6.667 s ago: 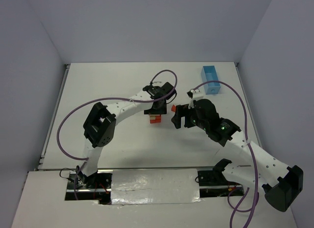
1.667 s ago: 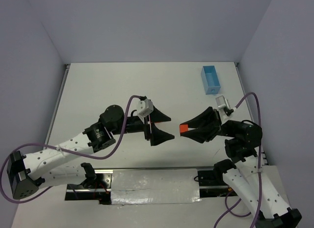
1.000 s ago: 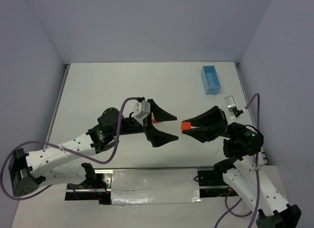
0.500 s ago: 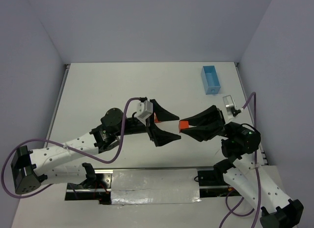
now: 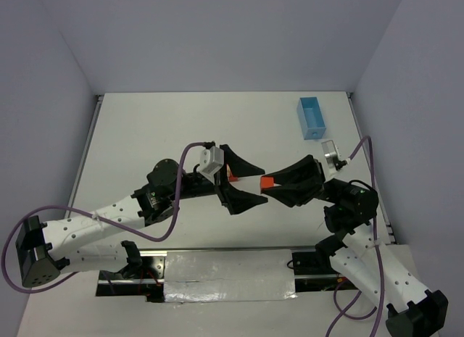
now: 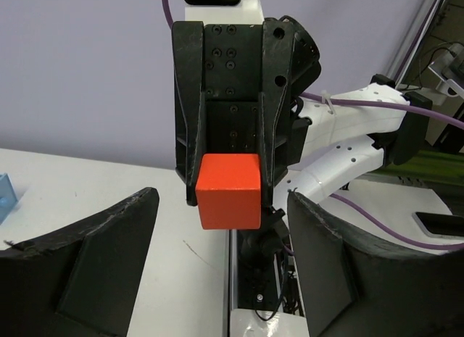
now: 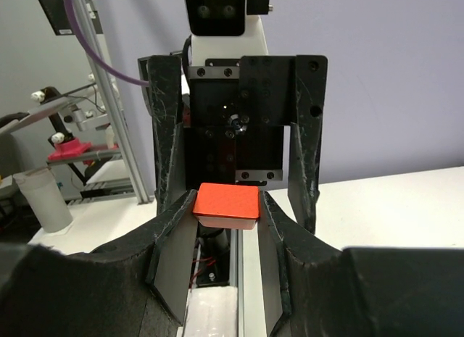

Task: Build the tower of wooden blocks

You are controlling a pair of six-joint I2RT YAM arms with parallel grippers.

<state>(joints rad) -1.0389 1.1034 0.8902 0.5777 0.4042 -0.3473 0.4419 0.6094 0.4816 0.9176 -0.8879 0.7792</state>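
Note:
My right gripper (image 5: 270,185) is shut on a red-orange wooden cube (image 5: 267,181) and holds it in the air above the table. My left gripper (image 5: 255,186) is open and faces it, and the cube sits at the mouth of its spread jaws without touching them. In the left wrist view the cube (image 6: 229,190) hangs between the right gripper's fingers, above and between my own left fingers (image 6: 87,264). In the right wrist view the cube (image 7: 226,203) is pinched at the fingertips. Another red block (image 5: 230,176) shows on the table behind the left gripper, mostly hidden.
A light-blue rectangular tray (image 5: 312,118) stands at the back right of the white table (image 5: 159,127). Grey walls close the left, back and right sides. Both arms' purple cables loop near the front edge.
The right gripper has lifted the red-orange cube and holds it at the left gripper's open jaws. The left gripper stays open and has moved well up and across.

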